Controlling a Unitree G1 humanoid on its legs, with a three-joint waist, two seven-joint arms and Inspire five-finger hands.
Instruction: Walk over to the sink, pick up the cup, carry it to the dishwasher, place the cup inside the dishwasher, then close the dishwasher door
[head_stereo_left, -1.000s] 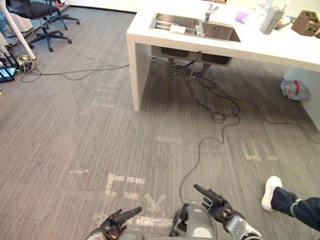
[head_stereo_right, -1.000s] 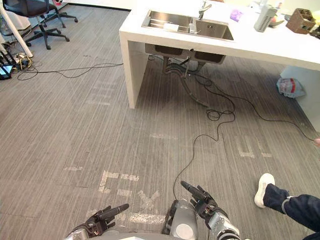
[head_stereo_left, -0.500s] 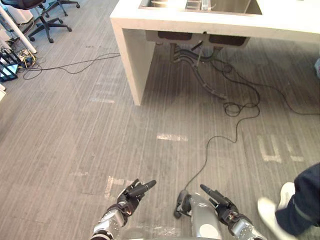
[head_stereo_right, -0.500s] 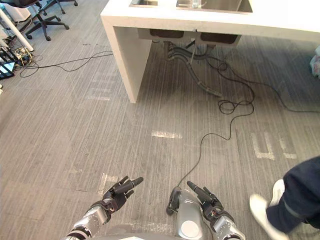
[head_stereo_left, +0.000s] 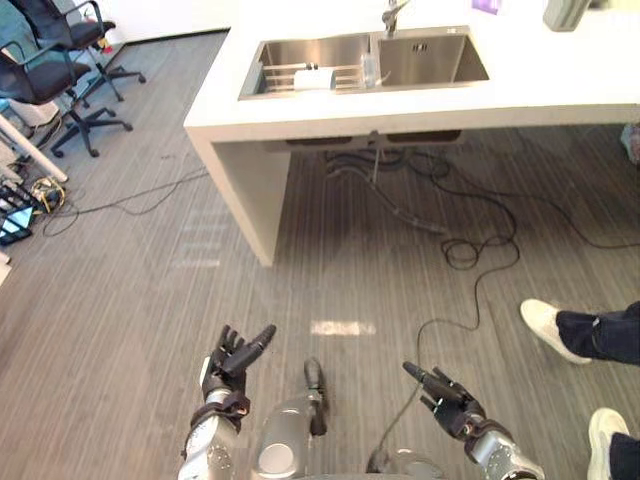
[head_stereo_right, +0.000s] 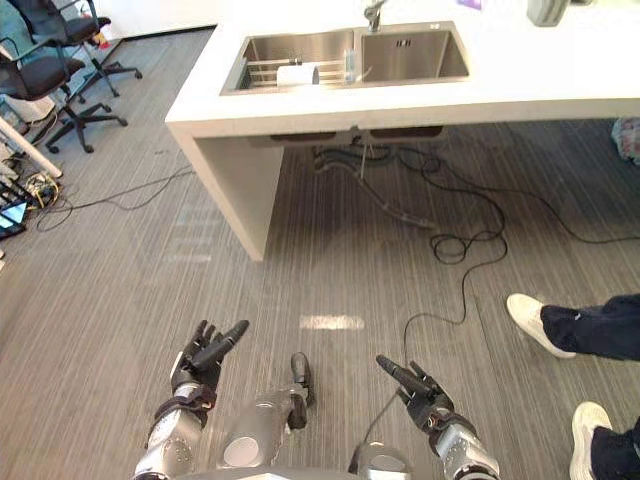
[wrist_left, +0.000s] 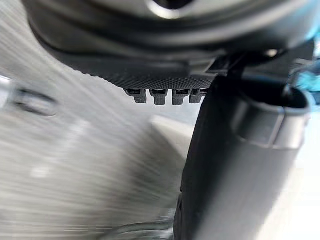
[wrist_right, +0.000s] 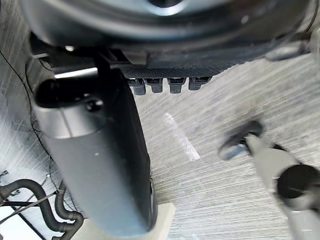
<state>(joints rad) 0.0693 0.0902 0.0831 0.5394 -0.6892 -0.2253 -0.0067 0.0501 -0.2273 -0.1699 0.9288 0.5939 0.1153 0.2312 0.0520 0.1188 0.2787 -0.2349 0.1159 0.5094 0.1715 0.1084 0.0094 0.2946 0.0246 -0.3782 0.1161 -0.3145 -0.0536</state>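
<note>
The steel double sink (head_stereo_left: 430, 72) is set in a white counter (head_stereo_left: 560, 85) ahead of me, at the top of the eye views. On the rack in its left basin lies a white cup-like thing (head_stereo_right: 297, 74), and a small clear glass (head_stereo_right: 350, 66) stands by the divider. Low in the eye views, my left hand (head_stereo_left: 232, 360) and right hand (head_stereo_left: 445, 392) hang over the grey floor, far short of the counter. Both are open with fingers straight and hold nothing. My left thumb (wrist_left: 235, 165) and right thumb (wrist_right: 95, 160) stand out over bare floor.
Black cables (head_stereo_left: 470, 250) and grey hoses (head_stereo_left: 400, 205) trail on the floor under the sink. Office chairs (head_stereo_left: 50, 75) stand at the far left. A person's legs in white shoes (head_stereo_left: 555, 330) are close on my right. A white counter end panel (head_stereo_left: 245, 200) reaches the floor.
The camera has shifted, and the whole sink shows again at the top. The person's shoes now lie further right. My left hand has risen a little.
</note>
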